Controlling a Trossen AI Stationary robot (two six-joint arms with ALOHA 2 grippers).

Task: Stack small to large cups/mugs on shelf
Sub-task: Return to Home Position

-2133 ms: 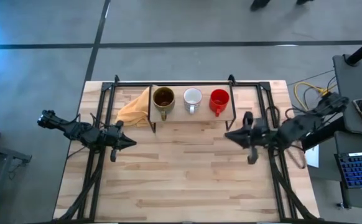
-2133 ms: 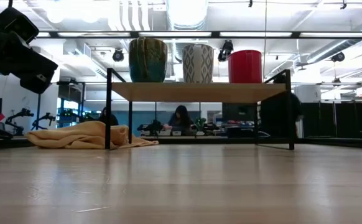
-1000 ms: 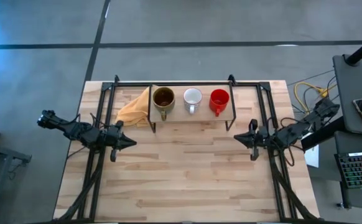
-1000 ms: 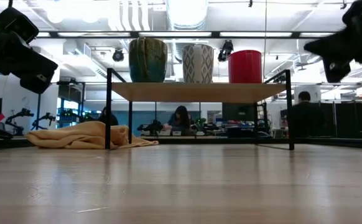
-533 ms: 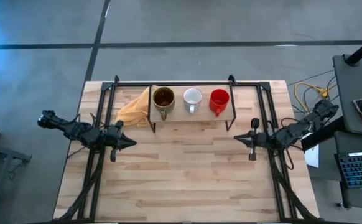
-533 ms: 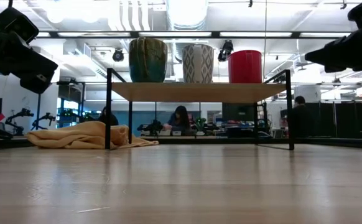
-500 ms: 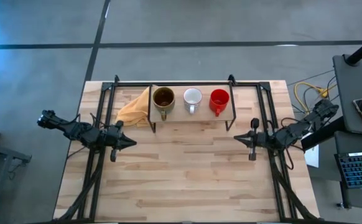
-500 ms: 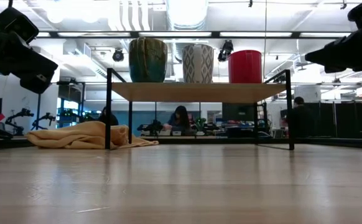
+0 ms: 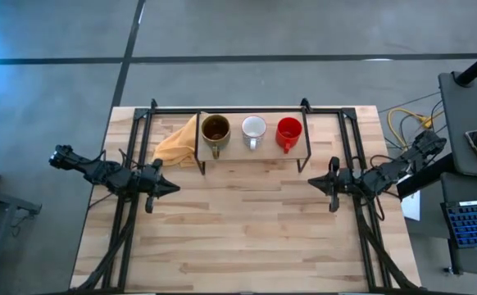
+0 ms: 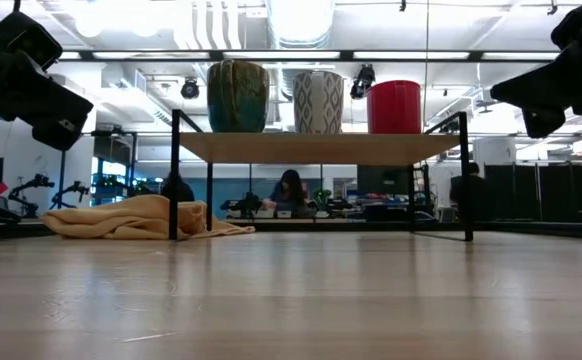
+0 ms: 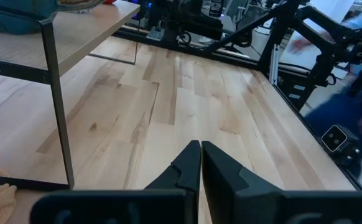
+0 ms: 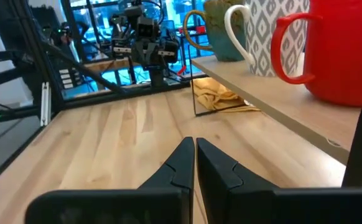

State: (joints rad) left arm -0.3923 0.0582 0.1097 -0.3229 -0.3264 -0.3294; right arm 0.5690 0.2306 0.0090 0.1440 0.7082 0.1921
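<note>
Three mugs stand upright on their bases in a row on the shelf (image 9: 267, 152), a light-wood board on thin black legs (image 10: 321, 148). From left to right they are the olive mug (image 9: 215, 129), the white patterned mug (image 9: 254, 129) and the red mug (image 9: 288, 129). Their handles point to the table's near side. My left gripper (image 9: 173, 188) is shut and hovers off the shelf's left near corner. My right gripper (image 9: 312, 181) is shut and hovers off its right near corner, with the red mug (image 12: 339, 50) closest. Neither touches anything.
A crumpled yellow cloth (image 9: 177, 143) lies on the table by the shelf's left legs, partly under the board (image 10: 141, 215). Bare tabletop (image 9: 238, 229) stretches from the shelf to the near edge. People (image 10: 291, 190) show in the room beyond.
My right gripper has drawn back a little from the shelf toward the table's right edge and then kept almost still, staying shut. The three mugs and the cloth have stayed in place.
</note>
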